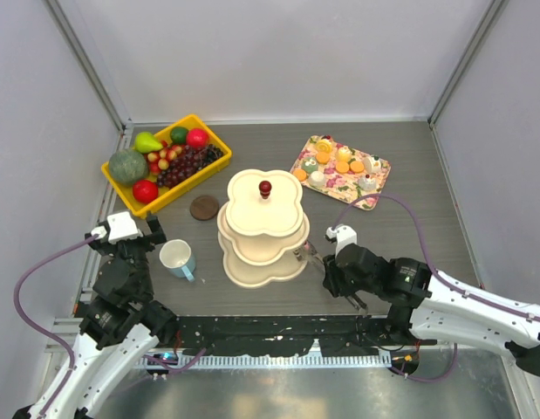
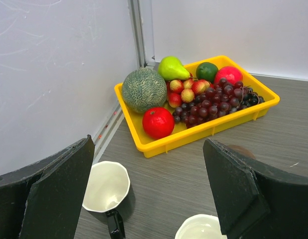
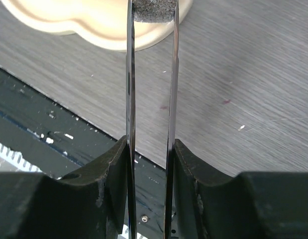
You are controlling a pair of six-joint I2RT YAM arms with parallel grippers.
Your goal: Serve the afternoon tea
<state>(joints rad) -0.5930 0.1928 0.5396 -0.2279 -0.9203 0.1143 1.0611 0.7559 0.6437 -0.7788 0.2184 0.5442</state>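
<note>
**A:** Entry one, the stand [image 1: 283, 214]. Where is it, and what is the hazard?

**B:** Mid-table, upright, knob [image 1: 265, 188] on top. We see nothing on its tiers. The right gripper [image 1: 331, 282] sits at its lower rim. The thin arms of the tongs it holds run close and parallel, with a grey speckled bit [image 3: 154, 11] between the tips. We cannot tell what that bit is, or whether it is clamped. We judge that a sideways drag from there could slide or tip the stand.

**A:** Entry two, the pastries [image 1: 339, 161].

**B:** They are on the tray [image 1: 379, 183], beyond the stand to the right and close to it. They are small and crowded. Narrow blades may crush one or knock its neighbours. The overhanging upper tiers could catch a gripper reaching a lower one.

**A:** Entry three, the mugs.

**B:** The blue mug [image 1: 176, 257] stands upright just left of the stand. The dark mug [image 2: 106, 186] is upright in front of the left gripper [image 2: 149, 144], whose fingers are spread wide and hold nothing. An off-centre close could topple the dark mug. The mugs are near each other, so a finger may clip the blue one. The bin [image 2: 203, 133] beyond is not ours to serve.
</note>
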